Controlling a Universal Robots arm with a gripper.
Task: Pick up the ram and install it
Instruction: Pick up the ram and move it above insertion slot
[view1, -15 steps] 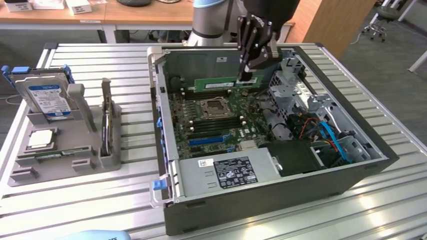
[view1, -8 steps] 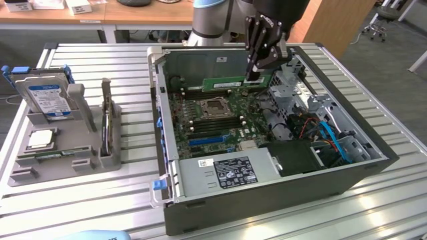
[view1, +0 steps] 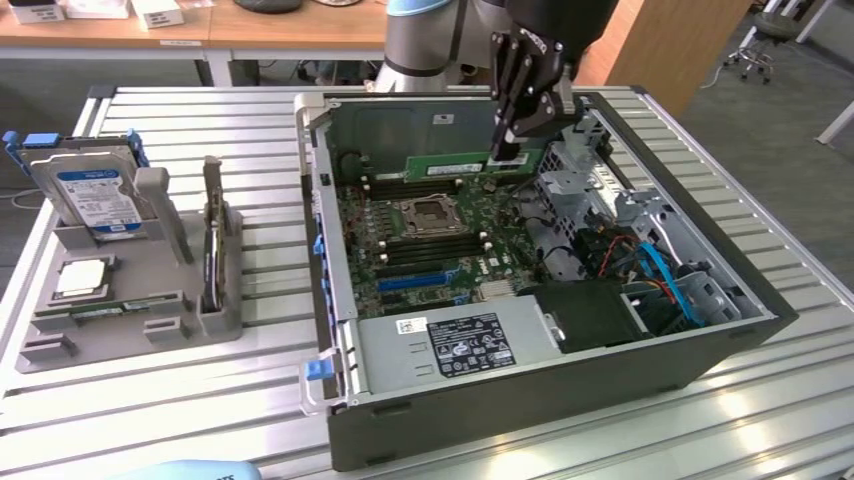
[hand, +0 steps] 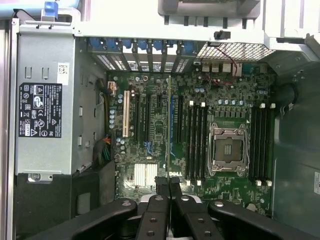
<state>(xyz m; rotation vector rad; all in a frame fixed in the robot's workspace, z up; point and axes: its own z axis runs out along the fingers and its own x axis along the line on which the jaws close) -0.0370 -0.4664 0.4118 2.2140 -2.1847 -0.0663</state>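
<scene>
I have the gripper (view1: 507, 155) above the open computer case (view1: 534, 410), its fingers clenched on the ram (view1: 454, 164). The green stick is gripped near one end and runs level toward the exterior view's left. It sits high over the middle of the motherboard (view1: 414, 265), between the processor socket (view1: 430, 213) and the power supply (view1: 454, 345). Its lower edge does not touch a memory slot. From the wrist camera I see the ram (hand: 169, 125) edge-on as a thin line running out from the closed fingertips (hand: 161, 186) across the board, with the socket (hand: 227, 150) to one side. On the table (view1: 160, 400) beside the case, the grey tray (view1: 200, 320) holds a hard drive (view1: 94, 190), a silver chip (view1: 83, 277) and a second green stick (view1: 114, 308)
</scene>
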